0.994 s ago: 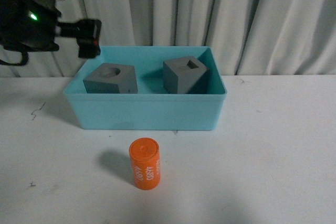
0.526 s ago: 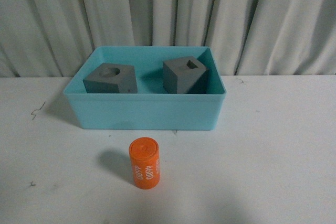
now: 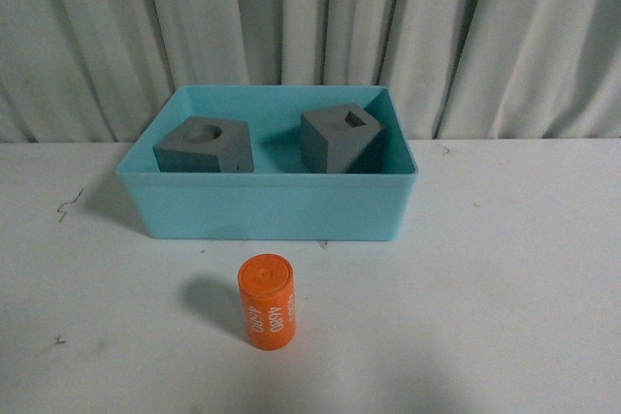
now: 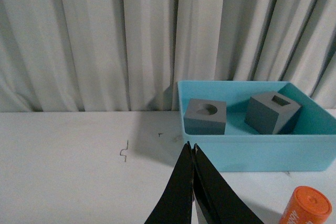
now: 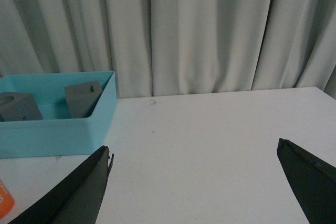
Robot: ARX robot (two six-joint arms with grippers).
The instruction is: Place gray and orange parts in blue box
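The blue box [image 3: 267, 206] stands on the white table against the curtain. Inside it rest two gray cubes: one with a round recess [image 3: 204, 146] on the left, one with a rectangular slot [image 3: 340, 139] on the right, tilted. The orange cylinder [image 3: 267, 302] with white print stands upright on the table in front of the box. Neither arm shows in the front view. In the left wrist view my left gripper [image 4: 190, 146] is shut and empty, short of the box [image 4: 252, 150], with the orange cylinder [image 4: 307, 211] off to one side. My right gripper [image 5: 194, 153] is open wide over bare table.
Grey-white curtains hang behind the table. A small dark scratch mark [image 3: 68, 207] lies on the tabletop left of the box. In the right wrist view the box [image 5: 52, 129] sits off to one side and a sliver of the orange cylinder [image 5: 4, 200] shows at the picture's edge.
The left arm, visible above the box's left corner a second ago, has withdrawn out of the front view. The cubes, box and cylinder have not moved.
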